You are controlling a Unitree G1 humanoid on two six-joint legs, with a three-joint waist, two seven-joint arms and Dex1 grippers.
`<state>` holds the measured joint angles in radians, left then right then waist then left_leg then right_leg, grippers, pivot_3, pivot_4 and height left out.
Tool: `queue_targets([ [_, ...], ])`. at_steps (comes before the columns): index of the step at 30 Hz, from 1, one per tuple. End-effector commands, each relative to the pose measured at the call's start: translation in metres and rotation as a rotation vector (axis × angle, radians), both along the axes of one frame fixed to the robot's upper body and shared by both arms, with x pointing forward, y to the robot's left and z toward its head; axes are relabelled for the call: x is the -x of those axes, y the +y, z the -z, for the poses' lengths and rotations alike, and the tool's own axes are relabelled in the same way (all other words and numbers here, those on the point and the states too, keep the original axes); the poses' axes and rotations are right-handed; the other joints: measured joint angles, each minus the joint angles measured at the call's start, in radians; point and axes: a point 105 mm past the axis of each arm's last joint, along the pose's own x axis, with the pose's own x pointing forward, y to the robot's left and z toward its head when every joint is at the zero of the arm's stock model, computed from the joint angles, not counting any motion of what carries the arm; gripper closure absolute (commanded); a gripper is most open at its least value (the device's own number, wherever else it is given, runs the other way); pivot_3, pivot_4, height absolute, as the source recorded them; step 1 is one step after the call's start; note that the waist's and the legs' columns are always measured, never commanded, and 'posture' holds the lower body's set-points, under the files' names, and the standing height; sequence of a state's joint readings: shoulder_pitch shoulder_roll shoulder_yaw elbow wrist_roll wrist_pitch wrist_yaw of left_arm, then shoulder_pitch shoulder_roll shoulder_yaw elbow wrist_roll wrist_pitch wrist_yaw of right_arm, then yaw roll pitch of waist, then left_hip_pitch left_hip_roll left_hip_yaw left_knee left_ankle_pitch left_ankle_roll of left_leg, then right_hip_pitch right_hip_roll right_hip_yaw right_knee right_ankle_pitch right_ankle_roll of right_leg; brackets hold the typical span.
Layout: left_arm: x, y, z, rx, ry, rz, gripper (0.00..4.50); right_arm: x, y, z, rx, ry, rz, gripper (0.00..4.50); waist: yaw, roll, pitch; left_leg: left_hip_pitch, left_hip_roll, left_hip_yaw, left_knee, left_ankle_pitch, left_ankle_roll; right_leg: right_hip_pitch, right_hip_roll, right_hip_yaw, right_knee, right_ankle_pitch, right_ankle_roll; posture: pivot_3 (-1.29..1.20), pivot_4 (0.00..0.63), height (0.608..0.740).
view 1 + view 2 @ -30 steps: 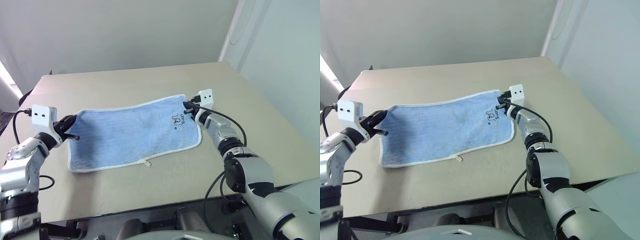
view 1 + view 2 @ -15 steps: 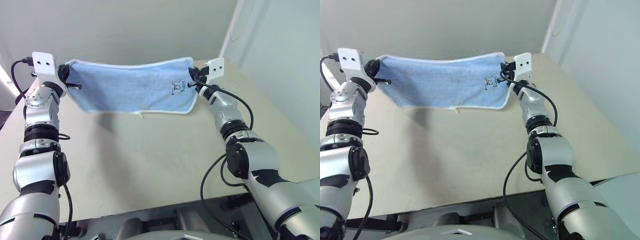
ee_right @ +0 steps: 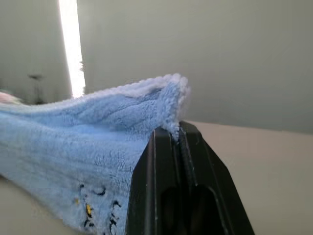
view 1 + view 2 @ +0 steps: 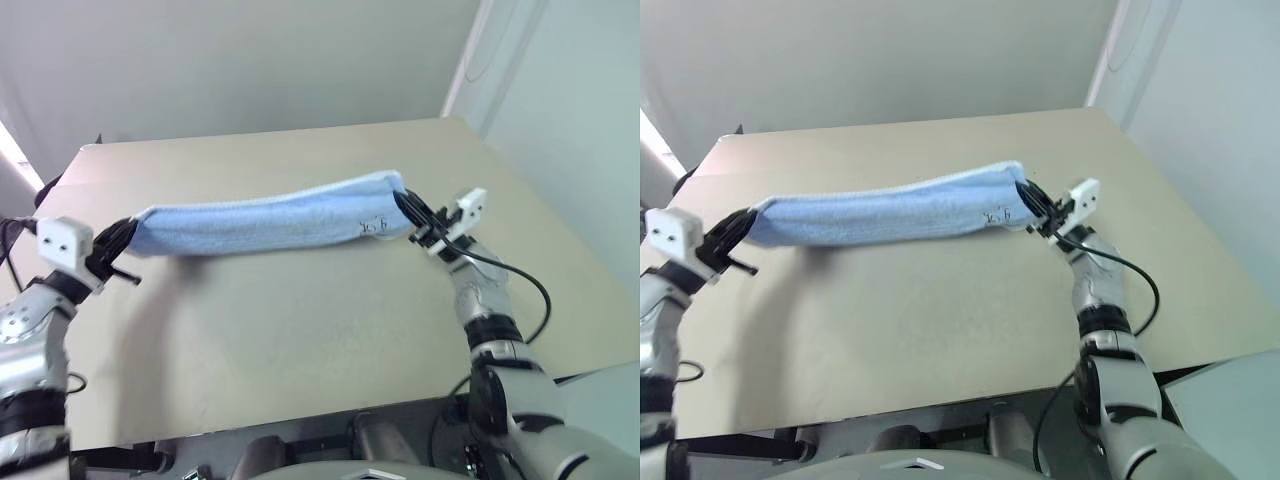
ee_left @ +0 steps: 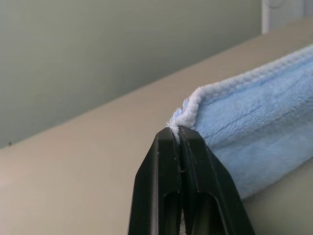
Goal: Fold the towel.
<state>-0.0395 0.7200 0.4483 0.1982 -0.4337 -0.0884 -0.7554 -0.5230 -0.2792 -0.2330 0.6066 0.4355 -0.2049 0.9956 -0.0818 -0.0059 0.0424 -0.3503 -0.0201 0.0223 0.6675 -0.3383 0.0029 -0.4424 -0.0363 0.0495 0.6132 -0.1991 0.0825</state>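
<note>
Towel [image 4: 265, 224] hung stretched between your two grippers over the middle of the beige table [image 4: 300, 330], light blue, its dark embroidered mark [image 4: 372, 226] near the right end. Your left gripper [image 4: 122, 238] was clamped on the white-piped left corner. Your right gripper [image 4: 410, 212] was pinched tight on the right corner, fingers [image 3: 168, 161] pressed together.

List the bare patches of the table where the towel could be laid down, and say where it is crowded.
The table is bare nearly everywhere. The widest free patch lies on the near side of the towel, between the left gripper and the right gripper, which pinch its two ends. A second bare band runs beyond the towel to the far edge. The only crowding is along the stretched towel itself.
</note>
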Motion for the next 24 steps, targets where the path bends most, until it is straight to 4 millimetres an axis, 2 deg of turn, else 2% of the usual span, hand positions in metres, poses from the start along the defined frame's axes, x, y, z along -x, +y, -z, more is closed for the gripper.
queue_targets([
  [1, 0.026, 0.006, -0.02, -0.009, -0.009, 0.004, 4.46, 0.022, -0.008, -0.014, 0.008, -0.015, -0.072, 4.5, 0.013, 0.0, 0.0, 0.002, 0.0, 0.001, 0.0, 0.0, 0.0, 0.001, 0.0, 0.0, 0.0, 0.0, 0.0, 0.0, 0.0, 0.74],
  [4, 0.051, 0.009, -0.006, -0.013, 0.093, 0.008, 4.46, 0.05, -0.012, 0.0, 0.023, 0.069, -0.145, 4.5, 0.018, 0.0, 0.0, 0.013, 0.001, 0.002, -0.001, 0.0, 0.0, 0.012, 0.0, 0.0, 0.0, -0.002, -0.001, 0.0, 0.0, 0.74],
  [9, 0.094, 0.011, 0.021, -0.015, 0.278, 0.032, 4.46, 0.087, -0.024, 0.032, 0.131, 0.216, -0.18, 4.5, 0.027, -0.002, 0.0, 0.014, 0.002, 0.003, 0.0, 0.0, 0.0, 0.016, 0.0, -0.001, 0.0, -0.01, -0.007, 0.0, 0.0, 0.74],
  [13, 0.113, 0.013, 0.036, -0.016, 0.372, 0.039, 4.46, 0.109, -0.032, 0.043, 0.15, 0.343, -0.236, 4.5, 0.038, -0.002, 0.0, 0.015, 0.002, 0.004, 0.001, 0.0, 0.0, 0.017, 0.003, -0.001, 0.0, -0.013, -0.003, 0.0, 0.0, 0.74],
  [15, 0.115, 0.013, 0.041, -0.014, 0.392, 0.044, 4.46, 0.115, -0.032, 0.047, 0.162, 0.403, -0.273, 4.5, 0.038, -0.003, 0.0, 0.015, 0.002, 0.005, 0.001, 0.0, 0.0, 0.017, 0.005, -0.001, 0.0, -0.013, -0.003, 0.0, 0.0, 0.74],
  [17, 0.109, 0.015, 0.043, -0.003, 0.381, 0.033, 4.46, 0.113, -0.033, 0.05, 0.189, 0.445, -0.26, 4.5, 0.039, -0.006, 0.0, 0.015, 0.003, 0.005, 0.001, 0.0, 0.0, 0.018, 0.005, -0.001, 0.0, -0.013, -0.003, 0.0, 0.0, 0.74],
  [21, 0.086, 0.014, 0.041, 0.007, 0.331, 0.03, 4.46, 0.093, -0.036, 0.053, 0.203, 0.492, -0.172, 4.5, 0.039, -0.008, -0.001, 0.019, 0.004, 0.005, 0.002, 0.0, 0.0, 0.018, 0.007, -0.001, 0.001, -0.013, -0.003, 0.0, 0.0, 0.74],
  [24, 0.072, 0.008, 0.048, 0.008, 0.338, 0.056, 4.46, 0.082, -0.036, 0.059, 0.224, 0.516, -0.124, 4.5, 0.039, -0.008, -0.001, 0.02, 0.004, 0.005, 0.002, 0.0, 0.0, 0.018, 0.007, -0.001, 0.001, -0.013, -0.003, 0.0, 0.0, 0.74],
])
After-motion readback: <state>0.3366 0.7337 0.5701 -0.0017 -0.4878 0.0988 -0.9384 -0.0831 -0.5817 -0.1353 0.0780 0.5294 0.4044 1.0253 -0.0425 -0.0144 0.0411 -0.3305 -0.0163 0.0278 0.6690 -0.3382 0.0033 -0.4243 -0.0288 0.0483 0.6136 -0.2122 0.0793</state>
